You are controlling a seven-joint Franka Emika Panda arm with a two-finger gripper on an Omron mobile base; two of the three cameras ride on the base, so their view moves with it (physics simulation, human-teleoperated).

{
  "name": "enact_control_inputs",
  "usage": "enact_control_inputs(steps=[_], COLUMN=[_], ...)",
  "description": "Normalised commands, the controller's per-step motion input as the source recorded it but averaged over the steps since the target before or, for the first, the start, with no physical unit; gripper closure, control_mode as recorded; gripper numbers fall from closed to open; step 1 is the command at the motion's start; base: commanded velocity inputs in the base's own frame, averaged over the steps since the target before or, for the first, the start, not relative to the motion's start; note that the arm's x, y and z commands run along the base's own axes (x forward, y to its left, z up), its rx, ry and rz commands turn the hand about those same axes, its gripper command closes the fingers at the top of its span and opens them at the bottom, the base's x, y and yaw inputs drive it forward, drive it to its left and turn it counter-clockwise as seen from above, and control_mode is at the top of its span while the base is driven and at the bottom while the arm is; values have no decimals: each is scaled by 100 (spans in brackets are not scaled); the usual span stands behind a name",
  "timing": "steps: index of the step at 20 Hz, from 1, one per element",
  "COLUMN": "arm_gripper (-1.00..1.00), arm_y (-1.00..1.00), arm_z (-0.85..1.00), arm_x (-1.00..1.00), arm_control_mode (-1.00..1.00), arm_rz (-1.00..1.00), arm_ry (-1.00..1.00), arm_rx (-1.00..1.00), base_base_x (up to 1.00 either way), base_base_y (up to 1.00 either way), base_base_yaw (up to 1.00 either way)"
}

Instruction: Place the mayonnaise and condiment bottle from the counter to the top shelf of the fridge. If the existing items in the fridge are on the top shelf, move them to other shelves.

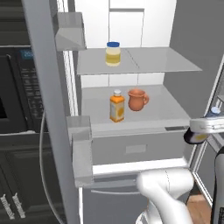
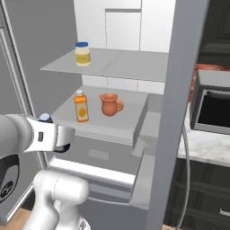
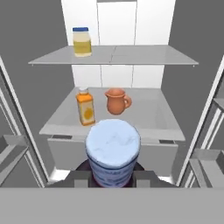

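A black microwave [image 1: 15, 87] sits above dark cabinets [image 1: 22, 183]; wooden floor [image 1: 199, 208] below.

Mayonnaise [image 1: 113, 54] upright on top shelf [image 1: 166, 61]; condiment bottle [image 3: 113, 151] apparently held.

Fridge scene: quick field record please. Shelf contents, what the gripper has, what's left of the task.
fridge door: open
top shelf: mayonnaise, left side, upright
shelf below: orange bottle and terracotta jug, side by side, apart
gripper: shut on condiment bottle, outside the fridge, in front of the drawer
condiment bottle cap: bluish, faces the hand camera
left to do: condiment bottle not yet on top shelf
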Motion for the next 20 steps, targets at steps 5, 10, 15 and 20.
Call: enact_control_inputs(steps=[5,10,15,20], arm_gripper=[100,100,100,100], arm_y=[0,1,0,0], arm_z=[0,65,92,38], arm_x=[0,30,58,99], arm_control_mode=[100,-100,-100,-100], arm_rz=[0,-7,-10,-13], arm_ry=[0,-6,-9,-1], arm_rx=[0,-3,-6,-4], base_base_x=[62,10,0,0], base_base_y=[3,1,0,0], base_base_yaw=[-7,-1,0,0])
